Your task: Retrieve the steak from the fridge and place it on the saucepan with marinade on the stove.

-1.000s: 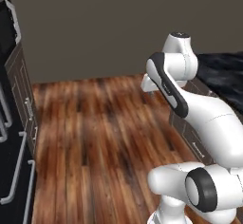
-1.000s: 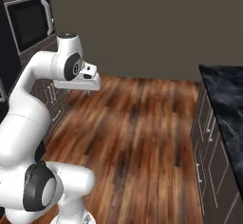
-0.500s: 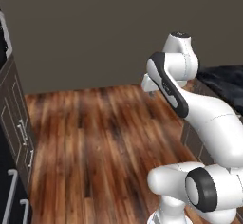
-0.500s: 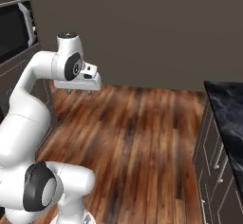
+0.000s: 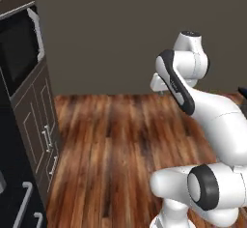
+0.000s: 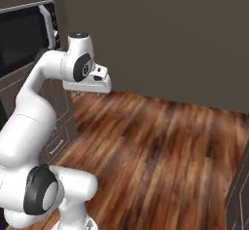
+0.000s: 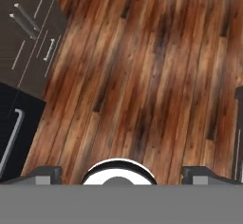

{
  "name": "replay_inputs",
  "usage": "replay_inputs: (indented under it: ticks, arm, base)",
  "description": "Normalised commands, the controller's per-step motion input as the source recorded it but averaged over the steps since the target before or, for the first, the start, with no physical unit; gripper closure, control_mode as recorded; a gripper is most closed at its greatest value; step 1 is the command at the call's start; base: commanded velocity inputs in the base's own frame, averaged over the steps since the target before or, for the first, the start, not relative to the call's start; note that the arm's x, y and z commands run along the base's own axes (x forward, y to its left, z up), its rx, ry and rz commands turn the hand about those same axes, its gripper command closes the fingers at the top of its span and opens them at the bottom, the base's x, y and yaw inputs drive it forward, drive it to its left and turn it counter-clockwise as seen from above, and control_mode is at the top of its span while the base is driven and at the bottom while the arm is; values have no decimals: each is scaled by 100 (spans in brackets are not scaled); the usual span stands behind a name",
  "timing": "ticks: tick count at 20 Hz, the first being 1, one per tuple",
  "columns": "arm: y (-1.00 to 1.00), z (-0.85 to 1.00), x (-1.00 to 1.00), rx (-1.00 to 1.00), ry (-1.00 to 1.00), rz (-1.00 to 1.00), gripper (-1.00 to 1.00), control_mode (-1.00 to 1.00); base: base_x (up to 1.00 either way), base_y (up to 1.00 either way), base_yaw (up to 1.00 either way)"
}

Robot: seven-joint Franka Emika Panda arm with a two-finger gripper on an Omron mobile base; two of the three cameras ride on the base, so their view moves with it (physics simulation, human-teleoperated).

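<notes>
Arm: the white arm [image 5: 193,101] rises folded above the base, its hand pointing down over the wooden floor [image 6: 160,146].
Gripper: the gripper [image 7: 121,173] shows as two dark finger tips at the bottom of the hand view, one near the left and one near the right, with bare floor planks between them.
Jaws: spread wide, holding nothing.
Fridge: a black panel [image 7: 12,128] with a long curved grey handle lies at the lower left of the hand view, and a black front with grey handles sits at the lower left of the left base view; it looks like the fridge, doors shut.
Cabinets: dark brown cabinet fronts [image 5: 41,125] with thin grey pulls stand just beside that black front.
Oven: a black built-in oven [image 6: 22,39] with a pale handle sits in the dark cabinet wall, behind the arm in the right base view.
Wall: a plain grey-brown wall [image 5: 120,34] closes the room beyond the floor.
</notes>
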Motion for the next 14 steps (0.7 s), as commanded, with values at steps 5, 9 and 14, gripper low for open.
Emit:
replay_inputs:
  ticks: [5,9,14]
  arm:
    - [0,0,0,0,0,0,-100,100]
    - [0,0,0,0,0,0,-100,100]
    - [0,0,0,0,0,0,-100,100]
  base:
    - [28,0,89]
    - [27,0,91]
    - [46,-1,83]
